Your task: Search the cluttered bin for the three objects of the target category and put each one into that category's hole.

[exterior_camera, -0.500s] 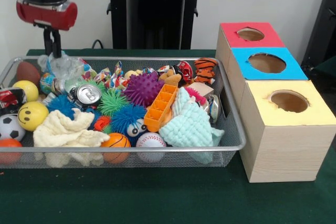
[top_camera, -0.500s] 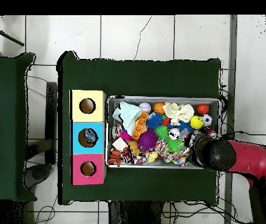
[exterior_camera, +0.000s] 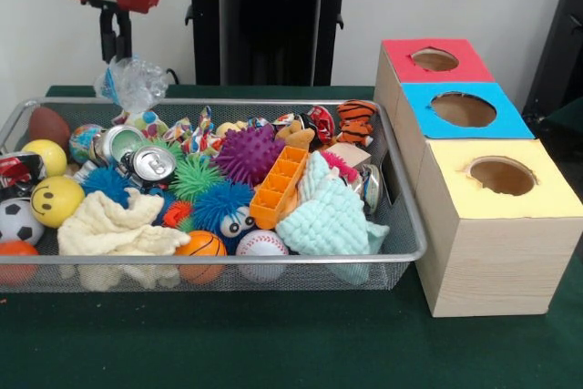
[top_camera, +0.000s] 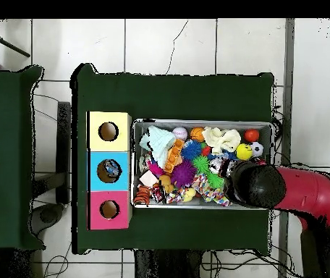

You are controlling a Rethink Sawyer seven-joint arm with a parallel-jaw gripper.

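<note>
On the green desk (exterior_camera: 273, 343), before a pale wall, we see the bin (exterior_camera: 401, 252) packed with toys beside three wooden boxes. Above its far left corner our gripper (exterior_camera: 116, 54) is closed on a crumpled clear bottle (exterior_camera: 135, 82), lifted free. The red box's hole (exterior_camera: 434, 59) lies well apart.

Claw (exterior_camera: 114, 59) rose and shifted toward the boxes, clear bottle (exterior_camera: 134, 82) lifted out of the clutter to hang above the bin's (exterior_camera: 273, 257) far rim, arm (top_camera: 298, 199) swung further over the bin in the overhead view
</note>
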